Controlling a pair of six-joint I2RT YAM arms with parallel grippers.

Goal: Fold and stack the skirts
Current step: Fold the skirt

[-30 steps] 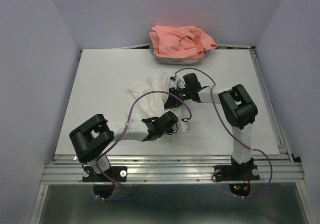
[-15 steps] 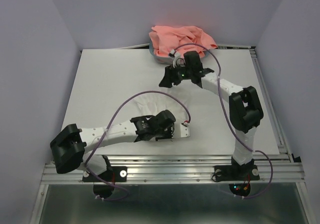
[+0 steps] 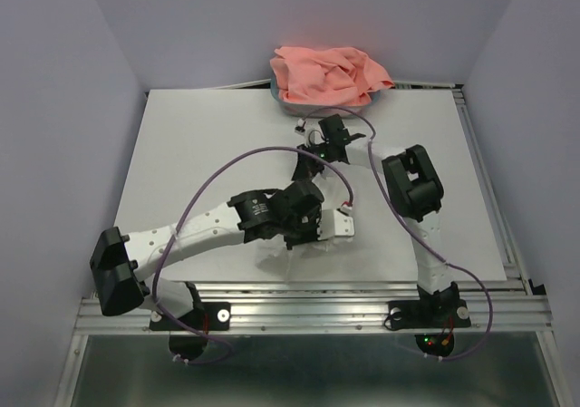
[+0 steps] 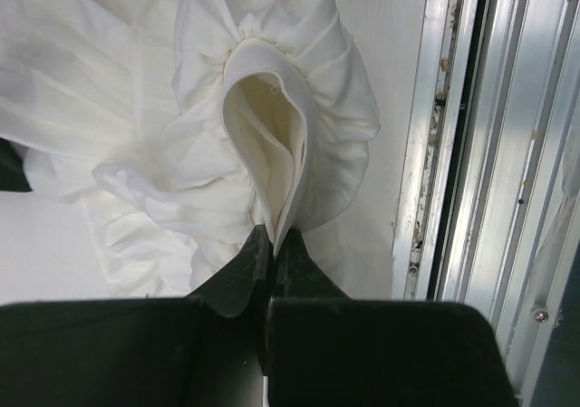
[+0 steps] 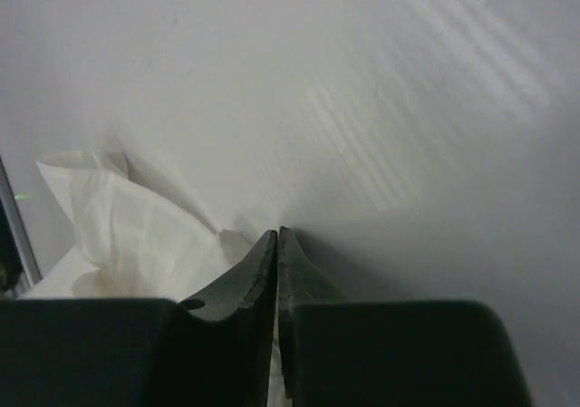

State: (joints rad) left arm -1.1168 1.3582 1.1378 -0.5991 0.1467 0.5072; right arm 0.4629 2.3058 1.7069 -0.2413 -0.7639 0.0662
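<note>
The white blouse lies bunched on the table. In the top view only a bit of it (image 3: 272,258) shows beside the left arm. My left gripper (image 4: 274,235) is shut on the cuff of its gathered sleeve; in the top view it (image 3: 313,227) is at the table's middle. My right gripper (image 5: 277,233) is shut with its tips down at the table, and the white cloth (image 5: 118,235) reaches up to them from the left. In the top view it (image 3: 304,164) is just behind the left gripper. The salmon-pink skirt (image 3: 328,73) is heaped in the tub at the back.
The teal tub (image 3: 288,108) stands at the table's back edge, under the pink skirt. The metal rail (image 4: 453,153) of the table's near edge runs close to the white blouse. Purple cables loop over both arms.
My left arm has lifted its gripper higher above the table. My right gripper went back towards the tub, then came forward again. The white blouse is now mostly hidden under the arms.
</note>
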